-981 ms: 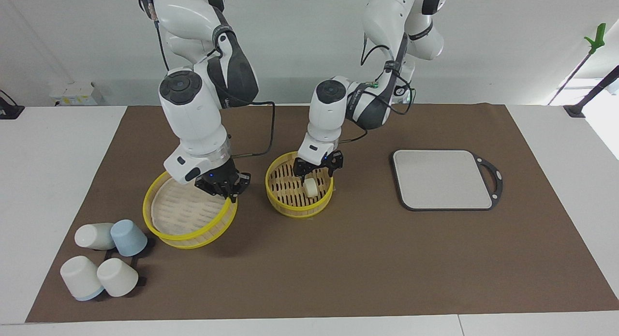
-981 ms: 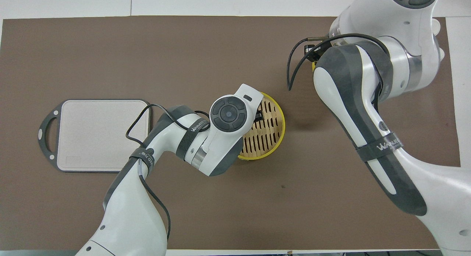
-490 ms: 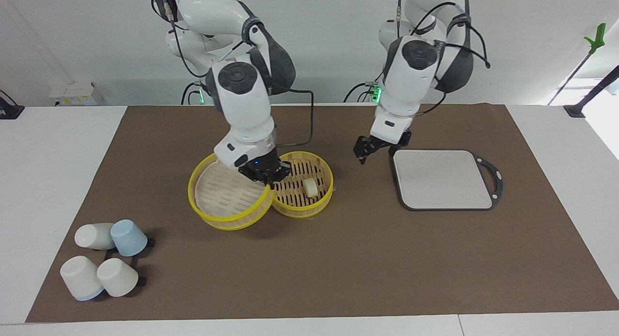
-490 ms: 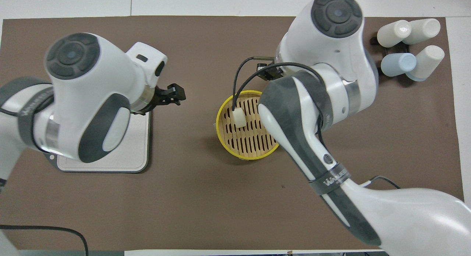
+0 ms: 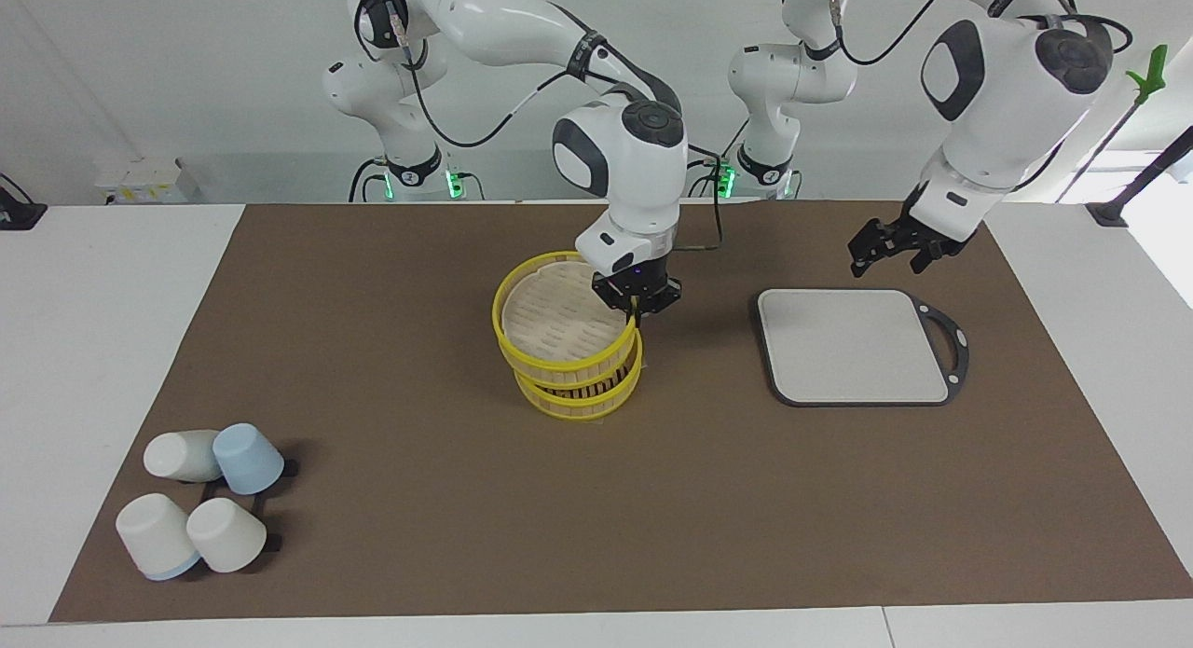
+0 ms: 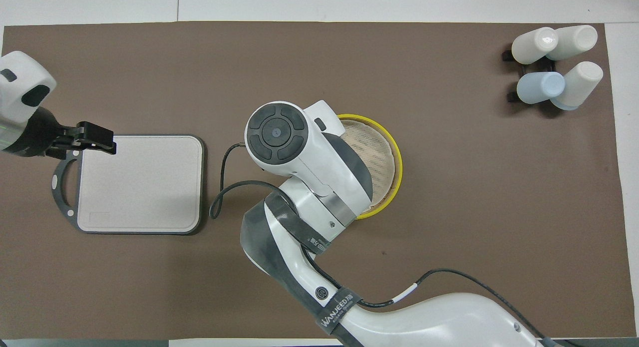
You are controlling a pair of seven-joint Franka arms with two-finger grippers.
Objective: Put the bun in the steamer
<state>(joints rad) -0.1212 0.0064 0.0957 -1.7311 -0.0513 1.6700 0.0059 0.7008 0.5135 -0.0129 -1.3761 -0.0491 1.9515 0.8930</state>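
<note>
Jaws on my right gripper [image 5: 637, 303] are clamped on the rim of the steamer's top piece [image 5: 562, 320], which I hold tilted over the steamer [image 5: 582, 393], at the middle of the mat [image 5: 466, 517]; the arm bends down over both. My left gripper [image 5: 890, 247] hangs with its jaws apart over the cutting board. Earlier the top piece was beside the steamer and the bun lay in it; now the bun is hidden.
</note>
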